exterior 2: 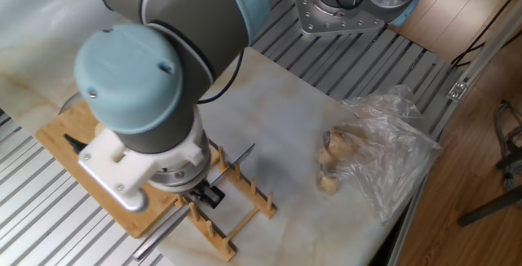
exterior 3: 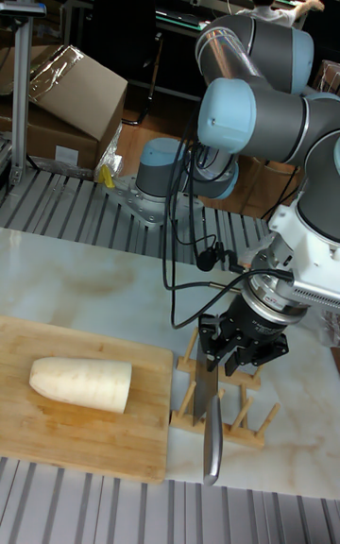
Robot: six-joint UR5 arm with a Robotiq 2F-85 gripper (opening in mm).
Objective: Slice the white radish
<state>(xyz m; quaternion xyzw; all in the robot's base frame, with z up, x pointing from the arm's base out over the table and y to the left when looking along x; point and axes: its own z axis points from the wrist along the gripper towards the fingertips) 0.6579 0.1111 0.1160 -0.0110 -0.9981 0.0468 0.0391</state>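
Your end effector (exterior 3: 219, 352) sits low over the wooden rack (exterior 3: 227, 412) — it's open at the knife (exterior 3: 210, 412) there. The radish (exterior 3: 80, 383) lies whole on the cutting board (exterior 3: 85, 431), well apart to the side — untouched.

The arm (exterior 3: 260, 81) is built of grey cylindrical segments capped with rounded pale-blue joint covers, and a white housing is seen at the wrist above a ribbed silver flange. A black two-finger gripper (exterior 3: 229, 344) is mounted beneath that flange. Thin black cables (exterior 3: 179, 223) are strung loosely from the upper joints down to the wrist.
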